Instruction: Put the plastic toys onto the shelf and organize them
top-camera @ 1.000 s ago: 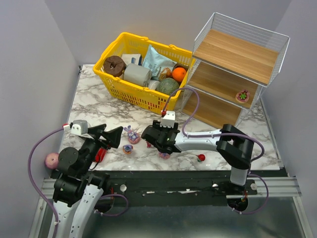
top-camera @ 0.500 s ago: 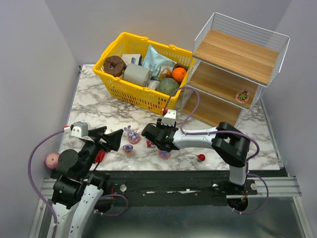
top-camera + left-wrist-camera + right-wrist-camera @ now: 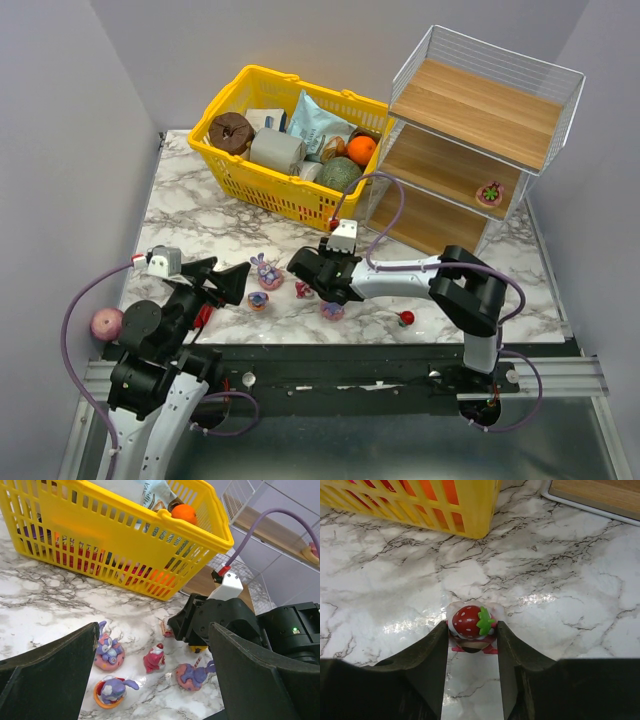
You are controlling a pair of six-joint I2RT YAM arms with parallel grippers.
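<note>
Toys on worktop: five counted from overhead, near the front edge of the worktop [image 3: 200,215]: purple bunny [image 3: 263,270], purple one on an orange base [image 3: 258,300], red figure [image 3: 303,290], pink-purple one [image 3: 332,312], and small red one [image 3: 405,318] apart to the right.
Toys on shelf: one pink figurine [image 3: 490,193], at the right end of the middle board; the shelf [image 3: 480,110] had three boards.
Basket: one yellow basket [image 3: 262,182], filled, behind the toys.
Writing: letters showed through the basket slats; unreadable.
Your right arm: stretched low and leftward. Right pincer [image 3: 471,636] was partly closed, a finger against each side of a strawberry-topped figurine [image 3: 469,621] standing on the worktop. Could not tell whether it was the red figure.
Your left arm: raised at the near left. Left pincer [image 3: 152,630] was spread wide, holding nothing.
</note>
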